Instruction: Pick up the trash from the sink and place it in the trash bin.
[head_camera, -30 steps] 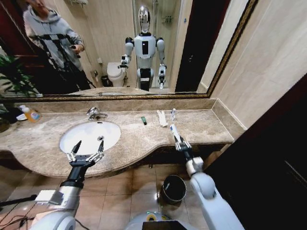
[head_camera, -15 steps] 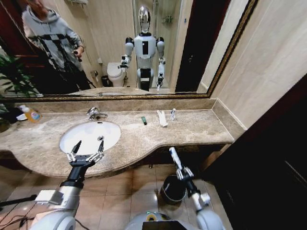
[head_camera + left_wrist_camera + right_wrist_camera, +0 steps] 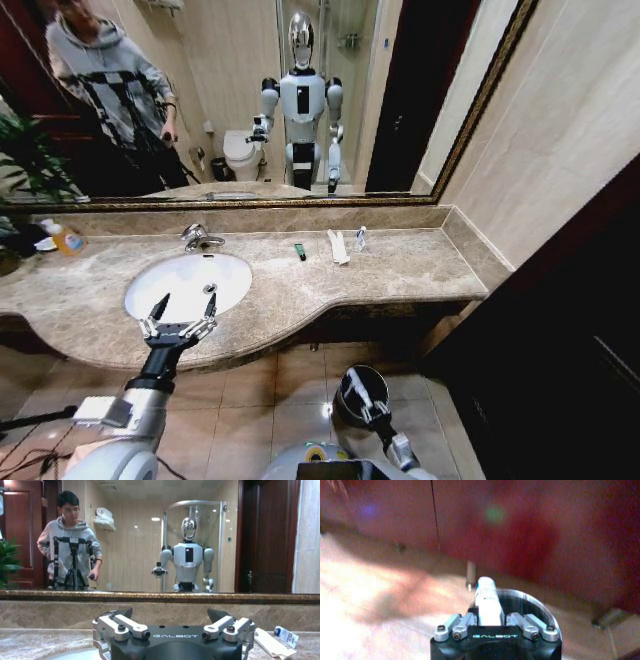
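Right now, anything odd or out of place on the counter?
Yes: litter lies on the marble counter to the right of the sink: a dark green packet, white wrapper and small sachet. Nothing spilled. The right pincer holds a white tube over the trash bin.

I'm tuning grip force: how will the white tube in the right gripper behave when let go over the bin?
The white tube looks slim and rigid, standing straight out of the right gripper, so probably light. Being round, it may roll, but the trash bin under it should catch it.

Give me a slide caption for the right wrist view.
Right tool shut on a white tube, held over the dark trash bin on the floor.
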You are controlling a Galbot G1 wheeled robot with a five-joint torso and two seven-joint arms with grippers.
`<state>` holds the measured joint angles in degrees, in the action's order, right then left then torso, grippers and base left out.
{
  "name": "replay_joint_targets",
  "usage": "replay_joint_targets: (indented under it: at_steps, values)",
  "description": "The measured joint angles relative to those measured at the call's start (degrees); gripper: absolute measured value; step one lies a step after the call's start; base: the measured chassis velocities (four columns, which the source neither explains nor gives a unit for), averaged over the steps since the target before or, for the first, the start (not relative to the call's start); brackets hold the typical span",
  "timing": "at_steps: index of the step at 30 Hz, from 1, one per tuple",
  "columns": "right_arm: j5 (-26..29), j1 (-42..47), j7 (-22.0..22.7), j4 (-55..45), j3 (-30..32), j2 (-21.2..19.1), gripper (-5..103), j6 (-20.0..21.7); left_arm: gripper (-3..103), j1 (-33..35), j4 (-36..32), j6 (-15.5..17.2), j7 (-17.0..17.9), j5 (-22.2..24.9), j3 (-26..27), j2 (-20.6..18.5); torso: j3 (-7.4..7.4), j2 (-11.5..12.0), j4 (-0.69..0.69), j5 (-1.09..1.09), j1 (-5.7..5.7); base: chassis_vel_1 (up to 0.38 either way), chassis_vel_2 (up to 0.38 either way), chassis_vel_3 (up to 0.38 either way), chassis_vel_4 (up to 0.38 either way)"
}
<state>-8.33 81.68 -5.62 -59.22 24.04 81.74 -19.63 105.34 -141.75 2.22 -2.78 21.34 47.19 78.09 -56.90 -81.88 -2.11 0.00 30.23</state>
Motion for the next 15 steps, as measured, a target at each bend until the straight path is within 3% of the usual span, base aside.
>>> replay_joint_targets:
  at_steps: [5,15]
  values:
    - [-3.70,-6.89,1.81,11.67,0.12,1.57,25,-0.36,100,0.00,0.00,0.00,-0.01,0.00,-0.01,0.00,0.00,0.00,0.00,0.00,0.00,0.000,0.000,0.000,0.000]
    - [-6.12,-13.22,2.77,18.65,0.37,2.16,25,-0.39,100,0.00,0.00,0.00,-0.01,0.00,-0.01,0.00,0.00,0.00,-0.01,0.00,0.00,0.000,0.000,0.000,0.000]
